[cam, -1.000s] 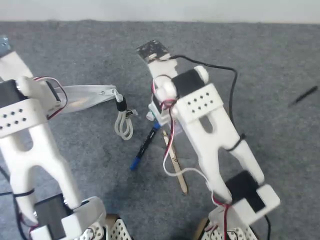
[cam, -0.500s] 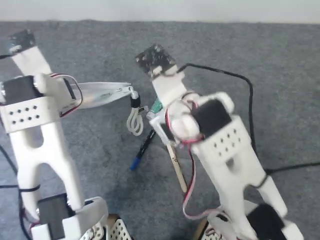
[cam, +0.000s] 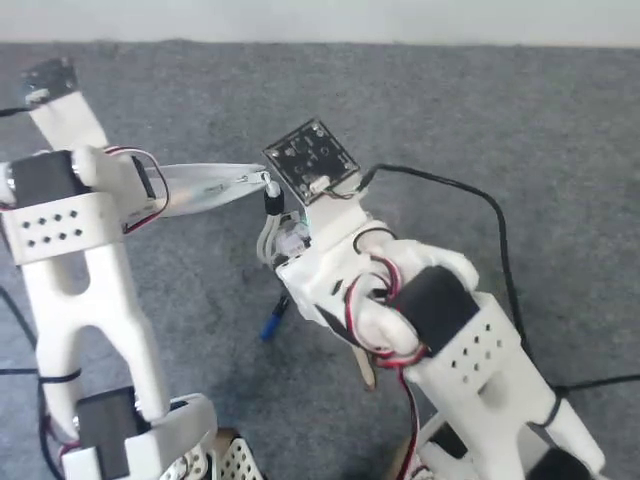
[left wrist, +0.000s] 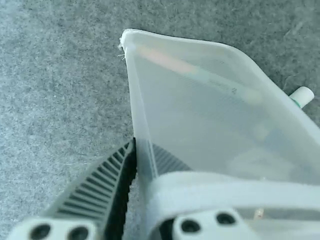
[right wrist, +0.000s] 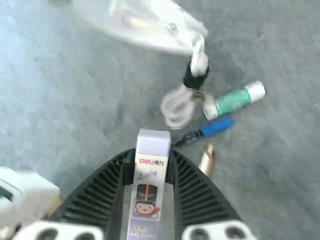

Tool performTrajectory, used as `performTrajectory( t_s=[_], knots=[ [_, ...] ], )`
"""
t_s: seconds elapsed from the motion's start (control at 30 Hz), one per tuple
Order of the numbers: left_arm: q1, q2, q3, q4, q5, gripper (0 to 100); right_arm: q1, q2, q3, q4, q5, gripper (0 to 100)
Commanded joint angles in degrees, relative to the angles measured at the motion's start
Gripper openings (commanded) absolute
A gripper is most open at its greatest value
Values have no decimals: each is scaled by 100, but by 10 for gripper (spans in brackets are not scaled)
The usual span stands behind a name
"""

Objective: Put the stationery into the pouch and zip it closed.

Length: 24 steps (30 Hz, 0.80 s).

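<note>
Clamping one end of the clear pouch, our left pincer holds it toward the middle of the table. We have our right pincer closed on a small box near the blue pen.

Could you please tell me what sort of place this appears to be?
Likely a robot practice bench: grey felt-like table cover, a clear pouch in the left gripper, a loose blue pen.
</note>
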Motion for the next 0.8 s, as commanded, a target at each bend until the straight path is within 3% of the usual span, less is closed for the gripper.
performTrajectory(
  t_s=[0.0, 0.4, 0.77],
  knots=[
    [44, -44, -40, -70, 70, 11, -48, -488, 185, -602, -360, 6],
    [44, -44, -40, -70, 70, 11, -48, -1314, 1468, -2343, -914, 6],
    [44, -44, -40, -70, 70, 11, -48, -1921, 3200, -4752, -967, 6]
  ],
)
